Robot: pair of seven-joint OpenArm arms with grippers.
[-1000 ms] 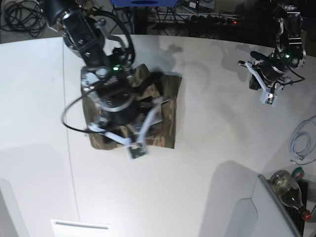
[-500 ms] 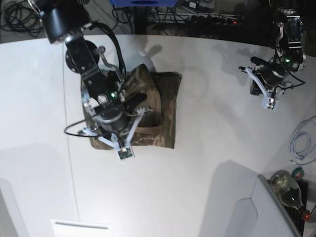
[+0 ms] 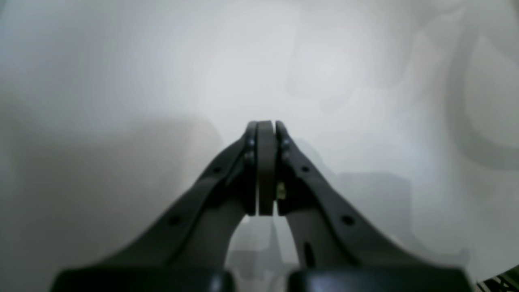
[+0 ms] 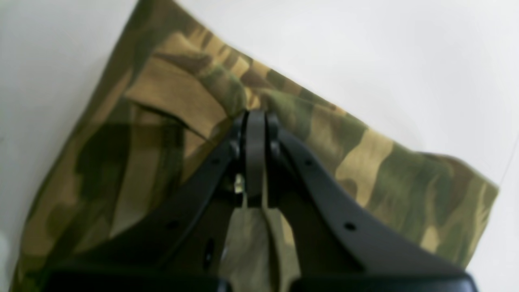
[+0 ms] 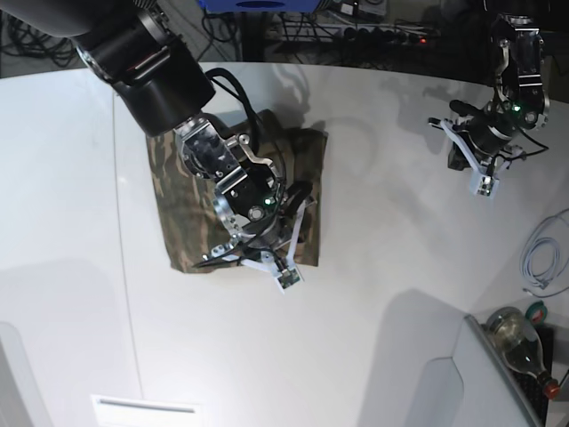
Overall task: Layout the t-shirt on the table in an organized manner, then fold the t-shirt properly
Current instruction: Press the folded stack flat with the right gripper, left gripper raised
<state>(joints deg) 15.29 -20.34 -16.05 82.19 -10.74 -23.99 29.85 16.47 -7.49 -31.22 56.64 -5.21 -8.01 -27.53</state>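
The camouflage t-shirt (image 5: pixel 178 205) lies folded into a rough rectangle on the left half of the white table (image 5: pixel 373 267). My right gripper (image 5: pixel 298 191) is down over the shirt's right half. Close up, my right gripper (image 4: pixel 255 117) is shut, its tips resting against a raised fold of the t-shirt (image 4: pixel 365 162). No cloth shows between the pads. My left gripper (image 5: pixel 460 114) hovers over bare table at the far right, well away from the shirt. In its own view my left gripper (image 3: pixel 265 125) is shut and holds nothing.
A thin seam (image 5: pixel 120 178) runs down the table left of the shirt. A grey cable (image 5: pixel 542 258) hangs over the right edge, with a bottle (image 5: pixel 520 347) below it. A white slotted panel (image 5: pixel 147 409) sits at the front. Cables lie beyond the far edge.
My right arm has swung from the shirt's left part across to its right half, and its jaws have gone from part open to shut. The left arm has barely shifted.
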